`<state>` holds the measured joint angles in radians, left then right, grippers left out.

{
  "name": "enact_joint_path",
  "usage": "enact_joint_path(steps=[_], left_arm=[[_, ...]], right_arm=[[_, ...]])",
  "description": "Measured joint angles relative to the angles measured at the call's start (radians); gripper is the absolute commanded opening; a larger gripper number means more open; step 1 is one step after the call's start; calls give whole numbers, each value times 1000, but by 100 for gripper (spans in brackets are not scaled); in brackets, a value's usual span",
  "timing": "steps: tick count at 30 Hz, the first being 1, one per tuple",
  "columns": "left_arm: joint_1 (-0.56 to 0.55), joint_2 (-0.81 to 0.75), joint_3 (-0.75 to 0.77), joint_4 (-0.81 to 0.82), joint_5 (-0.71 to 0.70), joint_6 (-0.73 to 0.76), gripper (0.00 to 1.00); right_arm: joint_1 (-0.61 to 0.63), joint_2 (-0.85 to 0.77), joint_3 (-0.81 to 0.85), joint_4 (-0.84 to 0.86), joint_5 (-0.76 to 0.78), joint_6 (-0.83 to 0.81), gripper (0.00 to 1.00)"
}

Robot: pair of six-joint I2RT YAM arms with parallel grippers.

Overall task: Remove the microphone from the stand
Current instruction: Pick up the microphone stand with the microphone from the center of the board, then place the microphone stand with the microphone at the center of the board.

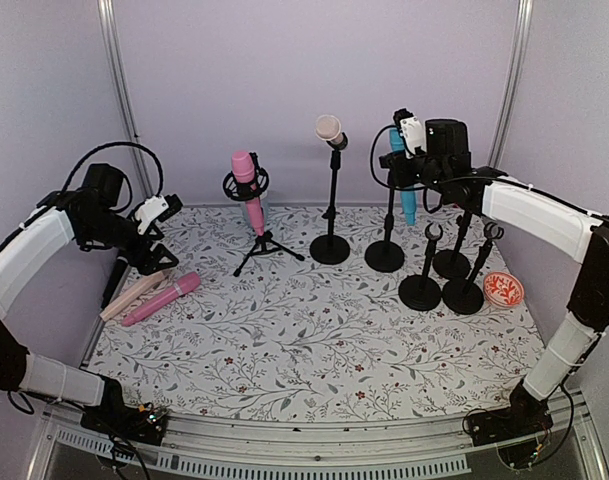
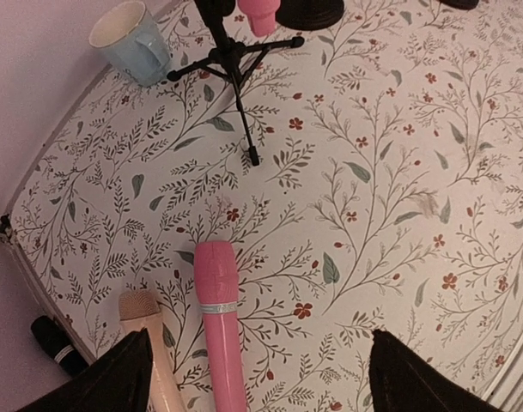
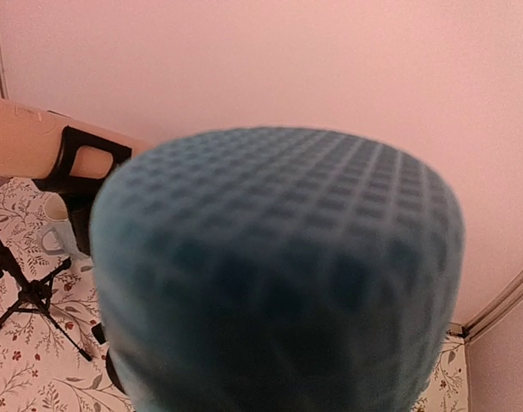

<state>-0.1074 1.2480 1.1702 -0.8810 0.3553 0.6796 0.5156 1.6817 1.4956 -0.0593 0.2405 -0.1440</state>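
Lab test booth: plain lilac walls point(image 1: 284, 80), aluminium corner posts point(image 1: 122, 90), floral-covered table point(image 1: 314, 340)

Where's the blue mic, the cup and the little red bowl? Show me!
blue mic point(image 3: 278, 257): right wrist view, on its mesh head.
cup point(image 2: 145, 56): left wrist view, on its outer side.
red bowl point(image 1: 503, 289): top view, on its patterned inside.

The teal plastic microphone point(image 1: 408, 205), mesh head up and slightly tilted, sits in the black round-based metal stand point(image 1: 385, 256) at one o'clock in the top view.
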Motion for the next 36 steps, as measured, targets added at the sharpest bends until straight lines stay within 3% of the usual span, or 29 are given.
enact_joint_path(steps=[6, 18, 23, 36], left_arm=[[-5, -1, 3, -3, 22, -4, 88], [-14, -6, 22, -23, 98, -19, 90], [-19, -13, 26, -31, 158, -19, 99], [-27, -55, 41, -69, 354, -11, 99]], right_arm=[[82, -104, -93, 0, 16, 34, 4], [372, -239, -232, 48, 72, 100, 0], [458, -233, -233, 60, 74, 113, 0], [569, -15, -51, 110, -27, 95, 0]])
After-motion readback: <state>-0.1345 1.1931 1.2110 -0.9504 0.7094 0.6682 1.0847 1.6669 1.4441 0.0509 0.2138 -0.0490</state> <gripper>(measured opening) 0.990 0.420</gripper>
